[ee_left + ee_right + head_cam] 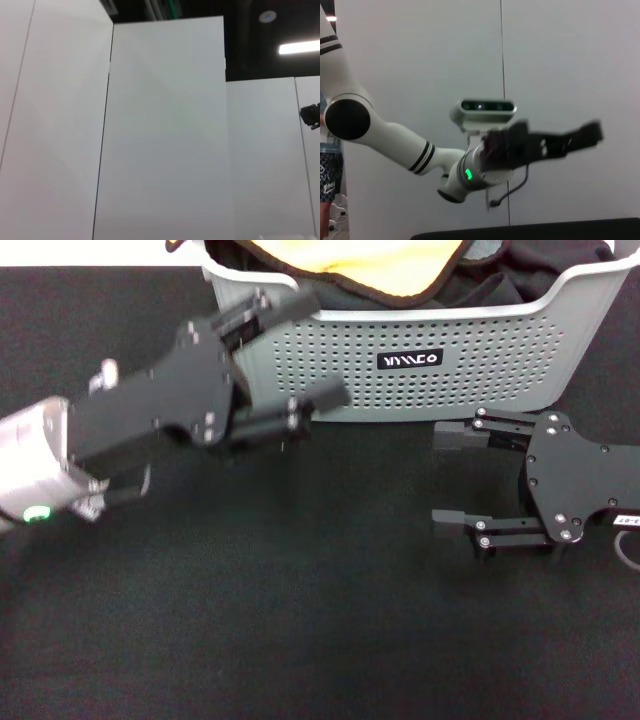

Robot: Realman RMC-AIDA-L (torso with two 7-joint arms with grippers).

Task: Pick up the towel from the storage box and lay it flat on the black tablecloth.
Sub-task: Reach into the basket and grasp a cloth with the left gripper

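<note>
Jaws wide, my left gripper (305, 355) hovers at the storage box (450, 390) front, upper left, the towel (350, 265) inside it; my right gripper (450, 477), also wide, sits lower right on the black tablecloth (300, 620).

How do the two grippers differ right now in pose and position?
The left gripper is raised and angled toward the box, its jaws at the near wall below the towel; the right gripper sits low over the tablecloth, short of the box, pointing sideways toward the left arm. The left fills more of the head view. Both are black, open and empty.
</note>
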